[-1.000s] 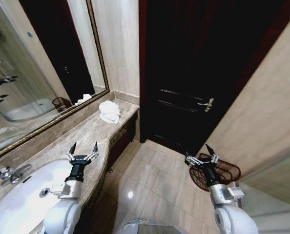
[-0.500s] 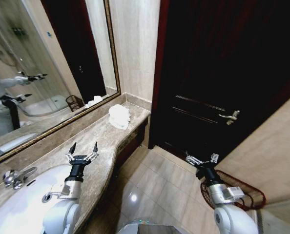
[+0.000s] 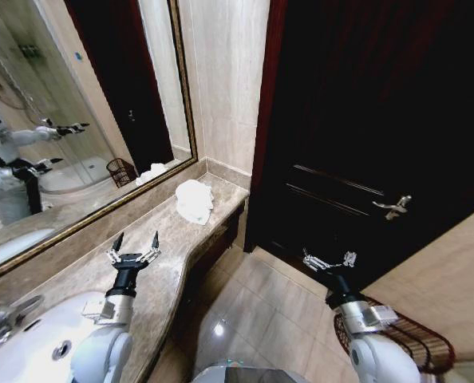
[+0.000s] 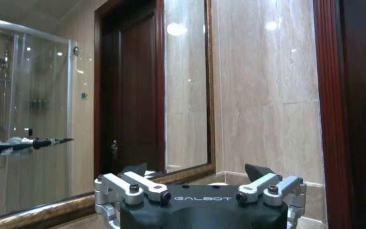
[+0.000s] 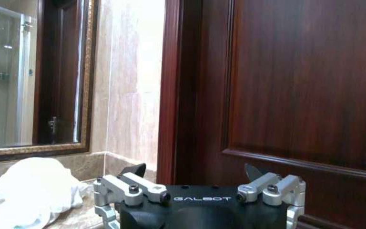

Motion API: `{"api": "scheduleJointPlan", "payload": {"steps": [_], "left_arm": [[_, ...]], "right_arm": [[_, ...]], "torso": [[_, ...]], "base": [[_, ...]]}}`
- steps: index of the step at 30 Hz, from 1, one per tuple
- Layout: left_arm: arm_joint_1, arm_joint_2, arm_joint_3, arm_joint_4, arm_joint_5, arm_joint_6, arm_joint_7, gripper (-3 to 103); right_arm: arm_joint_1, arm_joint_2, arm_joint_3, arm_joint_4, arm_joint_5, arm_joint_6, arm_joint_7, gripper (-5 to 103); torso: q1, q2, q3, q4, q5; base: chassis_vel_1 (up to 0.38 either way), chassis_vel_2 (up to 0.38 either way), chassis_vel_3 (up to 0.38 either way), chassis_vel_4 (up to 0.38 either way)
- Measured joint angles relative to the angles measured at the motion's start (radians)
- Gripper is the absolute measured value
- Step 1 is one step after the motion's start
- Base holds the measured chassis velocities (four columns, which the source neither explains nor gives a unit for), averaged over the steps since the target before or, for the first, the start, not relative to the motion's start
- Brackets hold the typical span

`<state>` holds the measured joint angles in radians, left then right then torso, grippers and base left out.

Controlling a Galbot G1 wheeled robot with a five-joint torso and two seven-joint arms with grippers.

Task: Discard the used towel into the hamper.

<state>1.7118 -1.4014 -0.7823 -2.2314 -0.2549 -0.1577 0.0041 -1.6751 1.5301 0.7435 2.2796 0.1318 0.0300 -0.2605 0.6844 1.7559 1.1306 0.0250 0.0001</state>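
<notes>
Two hands, left hand point(image 3: 135, 243) and right hand point(image 3: 329, 259), gape empty; right arm half-hides the hamper point(image 3: 416, 343).

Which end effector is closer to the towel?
The left end effector, over the counter where the towel lies; the right end effector hangs over the floor.
</notes>
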Motion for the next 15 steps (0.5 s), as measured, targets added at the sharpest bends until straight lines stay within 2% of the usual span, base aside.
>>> {"api": "scheduleJointPlan", "payload": {"steps": [15], "left_arm": [[-0.001, -0.001, 0.0, -0.001, 0.006, 0.021, -0.002, 100]], "right_arm": [[-0.003, 0.002, -0.002, -0.001, -0.005, 0.008, -0.002, 100]], "torso": [[0.0, 0.0, 0.0, 0.0, -0.0001]], "base": [[-0.145, 0.147, 0.149, -0.141]]}}
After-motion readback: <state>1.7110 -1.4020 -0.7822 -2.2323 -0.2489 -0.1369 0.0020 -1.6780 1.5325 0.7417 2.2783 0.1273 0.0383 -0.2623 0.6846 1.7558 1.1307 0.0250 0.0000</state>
